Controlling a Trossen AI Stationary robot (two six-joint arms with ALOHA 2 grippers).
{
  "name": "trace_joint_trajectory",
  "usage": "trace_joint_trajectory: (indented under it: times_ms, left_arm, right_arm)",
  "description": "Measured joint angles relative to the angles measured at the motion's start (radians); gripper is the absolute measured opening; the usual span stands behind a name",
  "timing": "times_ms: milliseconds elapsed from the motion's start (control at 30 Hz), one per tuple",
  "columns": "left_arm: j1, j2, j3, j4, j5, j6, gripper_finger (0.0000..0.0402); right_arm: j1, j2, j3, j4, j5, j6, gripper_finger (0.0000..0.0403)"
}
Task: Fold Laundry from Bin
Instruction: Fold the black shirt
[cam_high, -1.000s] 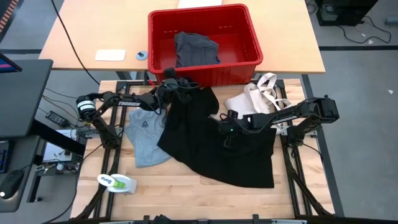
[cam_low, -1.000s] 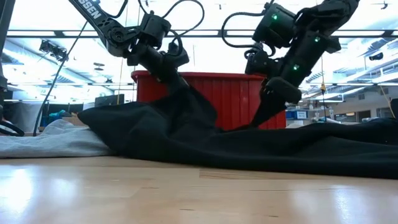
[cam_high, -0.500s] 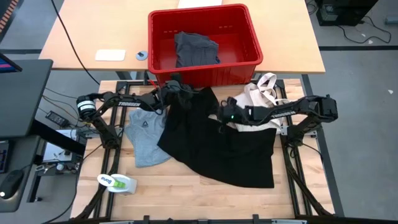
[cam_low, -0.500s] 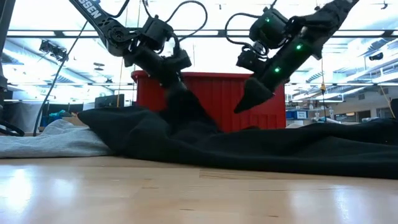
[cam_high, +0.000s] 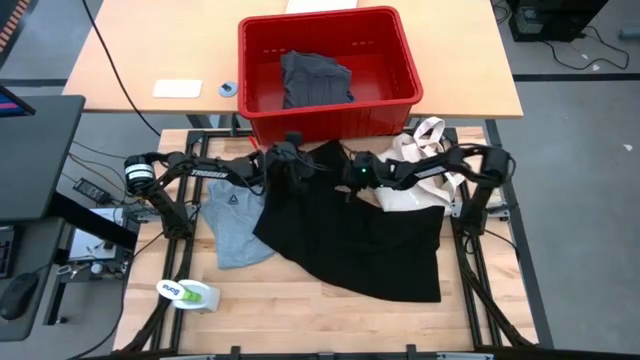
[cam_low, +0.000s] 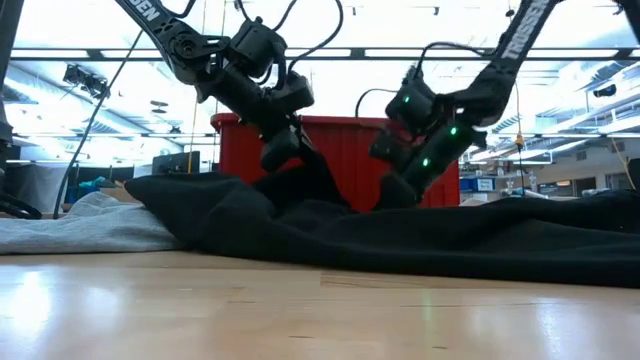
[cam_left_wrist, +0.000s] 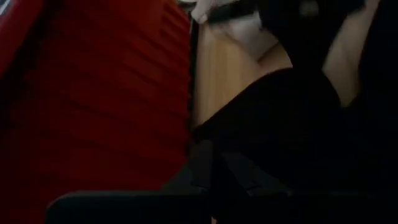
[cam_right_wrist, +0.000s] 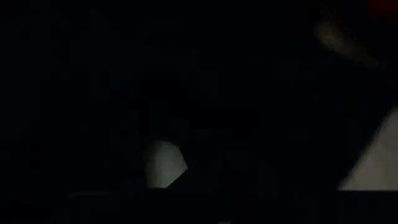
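The right hand (cam_high: 352, 180) has moved onto the black garment's (cam_high: 350, 235) top edge.

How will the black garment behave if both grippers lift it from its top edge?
The black garment lies draped in soft folds, so it will probably sag and hang limp. It overlaps the grey T-shirt, which may drag along. Its wide spread suggests the lower part will trail on the table.
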Motion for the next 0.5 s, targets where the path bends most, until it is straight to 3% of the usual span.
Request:
trace_joint_trajectory:
  times_ms: [67,300,500]
  left_arm:
    - [0.002,0.000,0.000,0.014,-0.007,0.001,0.0016]
    - [0.012,0.000,0.000,0.050,-0.059,-0.004,0.0016]
    - [0.013,0.000,0.000,0.058,-0.131,-0.005,0.0016]
  right_arm:
    - [-0.004,0.045,0.016,0.000,0.038,0.000,0.0015]
    - [-0.036,0.127,0.047,0.097,0.323,-0.020,0.0015]
    - [-0.036,0.054,0.054,0.062,0.377,-0.048,0.0015]
